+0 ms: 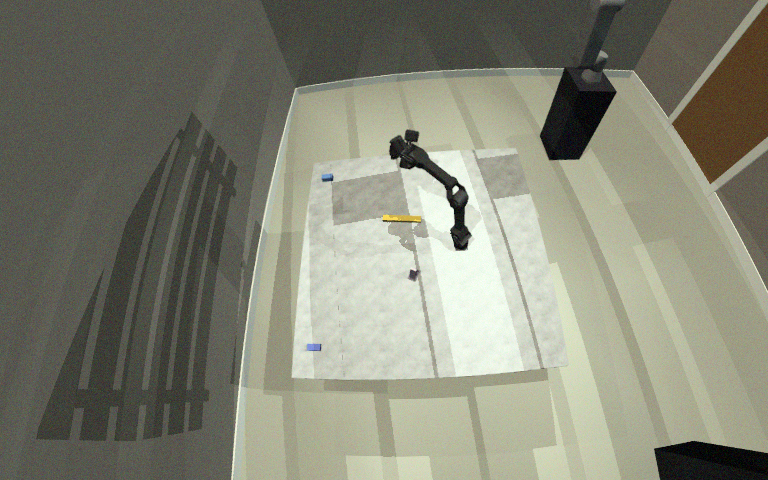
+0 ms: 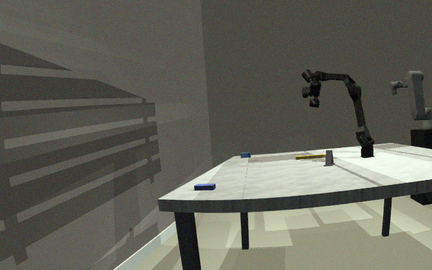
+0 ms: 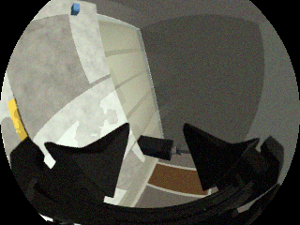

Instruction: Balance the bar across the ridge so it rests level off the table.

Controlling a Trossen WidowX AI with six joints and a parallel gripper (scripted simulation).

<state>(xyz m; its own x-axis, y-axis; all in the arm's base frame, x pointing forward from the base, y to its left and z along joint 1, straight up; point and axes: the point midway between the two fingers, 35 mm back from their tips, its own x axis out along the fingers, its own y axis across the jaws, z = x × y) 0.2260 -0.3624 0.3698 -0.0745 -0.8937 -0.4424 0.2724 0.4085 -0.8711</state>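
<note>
The yellow bar (image 1: pixel 401 218) (image 2: pixel 310 157) (image 3: pixel 17 119) lies flat on the table (image 1: pixel 373 316) (image 2: pixel 286 178), away from the ridge. The small dark grey ridge (image 1: pixel 414 275) (image 2: pixel 329 157) stands upright on the table, nearer the front than the bar; in the exterior view it covers the bar's right end. It does not show in the wrist view. My gripper (image 3: pixel 157 127) (image 2: pixel 310 97) is open, with nothing between its fingers. It is high above the table's back part, beyond the bar, and faces outward rather than down. The bar shows at the wrist view's left edge.
A light blue block (image 1: pixel 327 177) (image 2: pixel 245 154) (image 3: pixel 75 8) lies near the back left corner of the table. A darker blue block (image 1: pixel 313 347) (image 2: pixel 205 187) lies near the front left corner. A grey arm on a black pedestal (image 1: pixel 577 113) (image 3: pixel 157 147) stands off the table.
</note>
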